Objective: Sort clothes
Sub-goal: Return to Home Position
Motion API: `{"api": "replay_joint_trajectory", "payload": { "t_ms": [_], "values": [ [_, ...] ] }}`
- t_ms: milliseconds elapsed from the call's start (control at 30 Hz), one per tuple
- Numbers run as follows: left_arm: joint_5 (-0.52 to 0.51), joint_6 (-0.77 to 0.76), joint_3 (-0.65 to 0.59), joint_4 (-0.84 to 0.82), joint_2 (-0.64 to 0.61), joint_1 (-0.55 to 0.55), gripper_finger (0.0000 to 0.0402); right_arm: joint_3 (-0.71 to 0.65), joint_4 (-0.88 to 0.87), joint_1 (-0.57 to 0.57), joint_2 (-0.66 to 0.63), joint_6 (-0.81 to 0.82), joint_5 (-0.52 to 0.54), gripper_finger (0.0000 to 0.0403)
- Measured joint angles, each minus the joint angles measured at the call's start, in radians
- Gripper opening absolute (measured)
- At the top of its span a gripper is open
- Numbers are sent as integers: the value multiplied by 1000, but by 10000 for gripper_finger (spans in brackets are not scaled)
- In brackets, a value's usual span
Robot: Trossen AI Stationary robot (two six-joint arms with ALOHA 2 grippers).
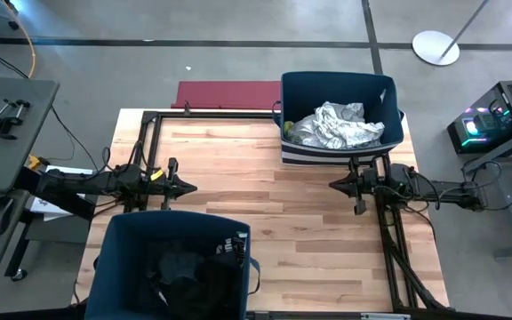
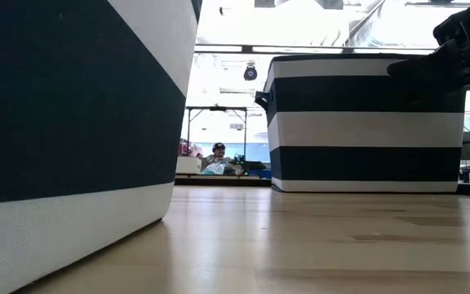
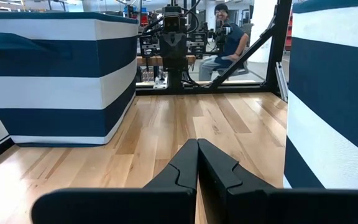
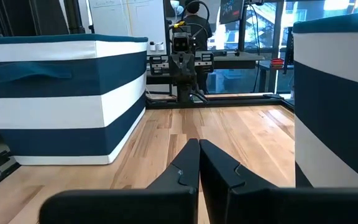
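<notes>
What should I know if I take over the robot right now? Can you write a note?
Left gripper: jaws shut, empty, above the wooden table's left side.
Right gripper: jaws shut, empty, above its right side.
White and light patterned fabric garments lie in the far dark blue striped fabric bin; black and dark grey garments in the near dark blue bin.
Done: no garment shows on the table.
Left: apparently only parking the arms.
</notes>
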Motion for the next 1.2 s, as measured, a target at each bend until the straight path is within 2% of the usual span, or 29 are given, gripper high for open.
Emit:
{"api": "replay_joint_trajectory", "payload": {
  "t_ms": [1200],
  "values": [
    [18,0,0,0,0,0,0,0,1,0,0,0,0,0]
  ]
}}
